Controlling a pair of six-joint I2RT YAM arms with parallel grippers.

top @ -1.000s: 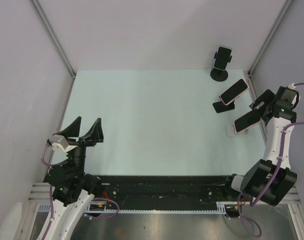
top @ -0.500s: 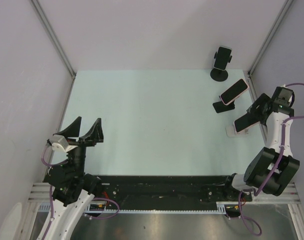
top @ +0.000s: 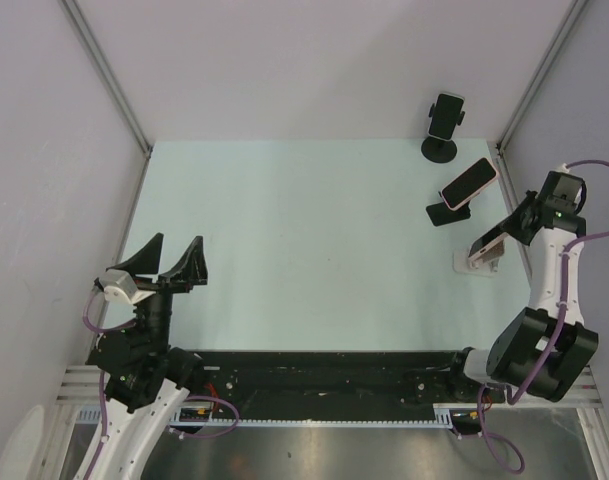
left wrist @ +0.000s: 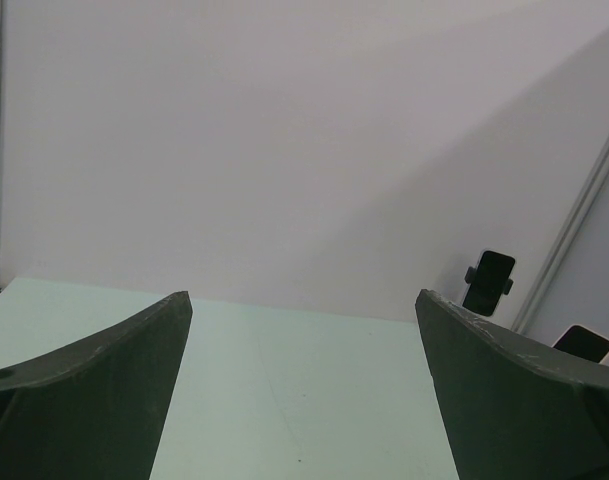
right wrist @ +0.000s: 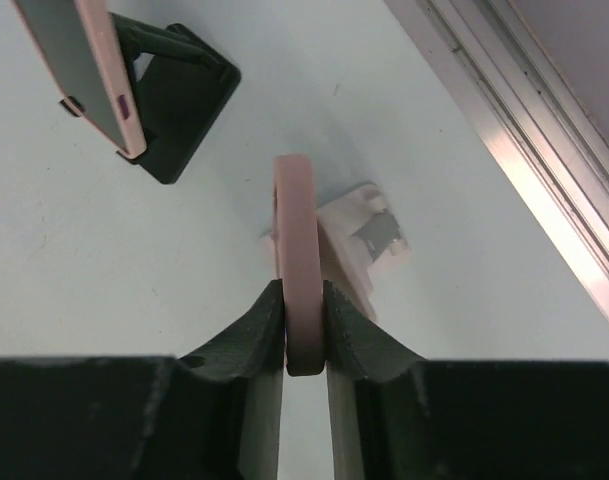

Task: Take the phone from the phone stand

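We saw the right gripper [right wrist: 304, 300] clenched on the phone [right wrist: 297, 230]. In the right wrist view the phone stood edge-on between the two fingers [right wrist: 252, 330]. Each finger pressed against one face of its pink case at the end nearest the camera. The far end of the phone reached the white stand [right wrist: 372, 235], which lay just behind it on the bench [top: 284, 240]. We could not tell whether the phone rested in the stand or hung just off it. From above, the phone was tilted, with the stand touching or just beside it. Both were close to the right edge of the bench, roughly midway along it. A metal rail [right wrist: 524, 130] ran along that edge just beyond the stand.

A second phone [top: 470, 183], also pink-cased, leaned on a black stand [top: 444, 213]. This pair stood just beyond the first, toward the far edge and apart from it. A third phone [top: 446, 115] sat upright in a round-based holder [top: 439, 150] at the far right corner.

The left gripper [top: 169, 262] hung above the near left corner of the bench, released, its fingers spread wide. Its wrist camera looked across the bench toward the far wall [left wrist: 284, 150]. In that view the third phone and the second phone showed small in the distance at the right.
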